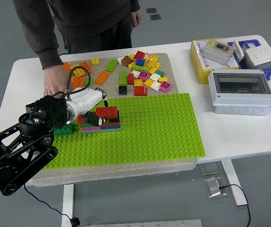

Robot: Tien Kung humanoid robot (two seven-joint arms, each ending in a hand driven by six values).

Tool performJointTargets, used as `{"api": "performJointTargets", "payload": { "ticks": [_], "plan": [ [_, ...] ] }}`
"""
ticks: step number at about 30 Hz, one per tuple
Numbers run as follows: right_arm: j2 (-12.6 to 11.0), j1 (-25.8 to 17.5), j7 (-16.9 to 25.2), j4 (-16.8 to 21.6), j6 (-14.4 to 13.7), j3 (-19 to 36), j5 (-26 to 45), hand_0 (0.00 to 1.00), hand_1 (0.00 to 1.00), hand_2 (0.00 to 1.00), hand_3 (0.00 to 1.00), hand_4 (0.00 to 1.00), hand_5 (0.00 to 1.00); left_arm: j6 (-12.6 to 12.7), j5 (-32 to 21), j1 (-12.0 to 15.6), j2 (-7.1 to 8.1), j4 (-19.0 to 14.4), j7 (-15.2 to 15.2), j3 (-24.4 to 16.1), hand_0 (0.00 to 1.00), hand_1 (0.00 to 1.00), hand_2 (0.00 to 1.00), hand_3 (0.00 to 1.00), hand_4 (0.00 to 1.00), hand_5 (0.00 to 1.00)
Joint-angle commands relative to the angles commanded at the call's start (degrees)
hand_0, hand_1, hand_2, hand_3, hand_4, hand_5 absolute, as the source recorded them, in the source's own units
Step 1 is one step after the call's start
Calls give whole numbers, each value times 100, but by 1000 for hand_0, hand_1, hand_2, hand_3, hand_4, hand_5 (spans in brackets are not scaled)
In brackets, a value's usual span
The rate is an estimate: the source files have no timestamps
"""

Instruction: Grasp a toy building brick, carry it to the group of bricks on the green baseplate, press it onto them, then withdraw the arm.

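Note:
A green baseplate (159, 127) lies on a beige mat (175, 71). At its upper left stands a low group of bricks (109, 125) with a red brick (106, 111) on top. My left hand (92, 117), white with dark fingertips, sits just left of this group. Its fingers are relaxed against the group's left side and hold nothing. The black left arm (22, 151) comes in from the lower left and hides the plate's left edge. Loose bricks (142, 71) of many colours are scattered on the mat behind the plate.
A person stands at the far side, with one hand (55, 86) resting on the mat's left edge, close to my hand. On the right are a grey box with a clear lid (241, 91), a yellow box (202, 64) and a blue tray (267, 71).

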Motion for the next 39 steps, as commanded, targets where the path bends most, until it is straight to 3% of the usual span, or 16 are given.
{"api": "performJointTargets", "payload": {
  "ticks": [28,39],
  "plan": [
    [-1,-27,-47,0,-26,163,-150,625,586,671,768,637,998,-119,-123,-85,198,-241,41,2,962,944,923,713,724,357],
    [-27,-49,-67,0,-40,212,-183,625,586,671,774,635,998,-165,-121,-90,530,-804,99,-112,961,942,920,713,723,361]
  ]
}}
